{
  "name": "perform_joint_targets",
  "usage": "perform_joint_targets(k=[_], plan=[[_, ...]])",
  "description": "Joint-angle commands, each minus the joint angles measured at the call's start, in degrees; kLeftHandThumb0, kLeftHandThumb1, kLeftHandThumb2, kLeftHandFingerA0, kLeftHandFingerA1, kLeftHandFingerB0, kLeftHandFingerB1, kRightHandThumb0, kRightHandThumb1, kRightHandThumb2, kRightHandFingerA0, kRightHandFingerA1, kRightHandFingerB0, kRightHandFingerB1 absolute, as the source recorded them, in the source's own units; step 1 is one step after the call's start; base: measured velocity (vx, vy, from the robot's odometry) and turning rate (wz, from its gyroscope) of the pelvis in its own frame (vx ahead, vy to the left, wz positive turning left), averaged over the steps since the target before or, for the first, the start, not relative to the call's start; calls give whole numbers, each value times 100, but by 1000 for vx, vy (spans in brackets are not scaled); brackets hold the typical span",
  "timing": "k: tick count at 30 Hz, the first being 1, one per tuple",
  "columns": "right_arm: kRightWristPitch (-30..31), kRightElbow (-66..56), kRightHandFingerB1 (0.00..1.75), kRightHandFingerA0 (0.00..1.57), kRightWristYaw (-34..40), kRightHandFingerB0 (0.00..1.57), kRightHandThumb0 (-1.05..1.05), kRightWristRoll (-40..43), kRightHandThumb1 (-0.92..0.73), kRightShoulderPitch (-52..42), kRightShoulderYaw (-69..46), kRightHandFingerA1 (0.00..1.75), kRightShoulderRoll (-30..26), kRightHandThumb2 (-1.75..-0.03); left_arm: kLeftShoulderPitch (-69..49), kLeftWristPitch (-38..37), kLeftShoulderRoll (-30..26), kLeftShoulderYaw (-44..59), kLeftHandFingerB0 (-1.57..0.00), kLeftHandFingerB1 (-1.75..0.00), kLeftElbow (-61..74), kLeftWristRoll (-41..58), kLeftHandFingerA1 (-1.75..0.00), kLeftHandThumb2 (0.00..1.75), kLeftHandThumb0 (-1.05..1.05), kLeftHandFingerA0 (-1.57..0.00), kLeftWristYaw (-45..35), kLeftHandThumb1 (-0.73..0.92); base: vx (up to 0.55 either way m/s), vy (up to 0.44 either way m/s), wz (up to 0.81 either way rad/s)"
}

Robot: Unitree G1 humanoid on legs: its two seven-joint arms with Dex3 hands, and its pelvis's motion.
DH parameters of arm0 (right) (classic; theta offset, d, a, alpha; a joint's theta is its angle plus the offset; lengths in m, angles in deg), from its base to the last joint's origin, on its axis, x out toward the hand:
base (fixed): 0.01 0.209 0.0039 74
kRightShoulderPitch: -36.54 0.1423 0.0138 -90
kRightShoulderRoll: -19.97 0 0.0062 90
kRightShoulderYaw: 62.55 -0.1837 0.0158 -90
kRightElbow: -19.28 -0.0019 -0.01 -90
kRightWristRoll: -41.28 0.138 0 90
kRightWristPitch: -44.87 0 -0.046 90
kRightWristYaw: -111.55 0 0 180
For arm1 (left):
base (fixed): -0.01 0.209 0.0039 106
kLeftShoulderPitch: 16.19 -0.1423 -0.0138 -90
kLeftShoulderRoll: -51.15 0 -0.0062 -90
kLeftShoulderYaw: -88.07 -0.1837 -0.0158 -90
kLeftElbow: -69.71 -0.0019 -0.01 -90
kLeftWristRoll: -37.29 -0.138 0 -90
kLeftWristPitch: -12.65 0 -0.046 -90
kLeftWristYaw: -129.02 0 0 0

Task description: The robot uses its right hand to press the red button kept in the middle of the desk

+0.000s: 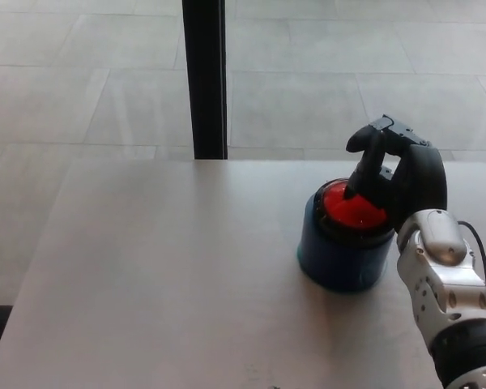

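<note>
A: Status, right hand (pixel 401 174)?

B: Hand sits over the red button (pixel 352 209), at its right-rear side. One finger (pixel 364 172) points down, tip touching or just above the red cap; can't tell which. Fingers curled, loosely apart, clamped on nothing. Left hand not in view.

A: Button loc?

B: On top of the blue base (pixel 340 258). Base stands upright on the desk (pixel 162 275), right of centre from this view, well back from the near edge.

A: Failure modes from here?

B: Judgement only.
1. Off-centre press. Tip sits toward the cap's rear, not mid-cap. A slanted push may slip off the rim, so no actuation.
2. Base shift. Nothing visibly fixes the base to the desk. Side load from the finger or palm may slide or tip it.
3. Partial press. If the tip is only hovering, a short stroke gives no click.
4. Snag. The other fingers hang close behind the cap; they may catch the black collar (pixel 332 228) on descent.

A: Fix?

B: Push straight down, tip nearer cap centre, low side force.

A: Containers, contents?

B: None in view. The base is a housing, not a vessel; it holds only the button. Rest of desk bare. Dark post (pixel 204 77) stands behind the desk, tiled floor (pixel 81 73) beyond.
</note>
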Motion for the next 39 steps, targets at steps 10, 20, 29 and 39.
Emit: perform_joint_targets(k=[10,20,29,39], plan=[[318,-90,154,102,-354,83,-15,372,-45,1629,-588,175,-1088,-136,-80,-126,-69,-11,-37,-104,-13,-44,-130,107,-51,-50,-20,58,0,0,0],[726,16,146,97,-493,83,-19,431,-45,1855,-1031,175,-2709,-132,-101,-91,-69,76,-40,-108,-2,27,-130,106,-52,-47,0,58,0,0,0],[763,263,140,97,-600,82,-10,625,-56,1555,-1600,175,-3777,-121,-112,-88,-71,128,-32,-102,-29,45,-134,108,-52,-50,15,57,0,0,0],[684,-278,142,112,-95,94,-29,846,-35,-531,-3119,175,-4864,-138,-155,-77,-79,250,-47,-111,21,97,-137,110,-48,-56,48,56,0,0,0]])
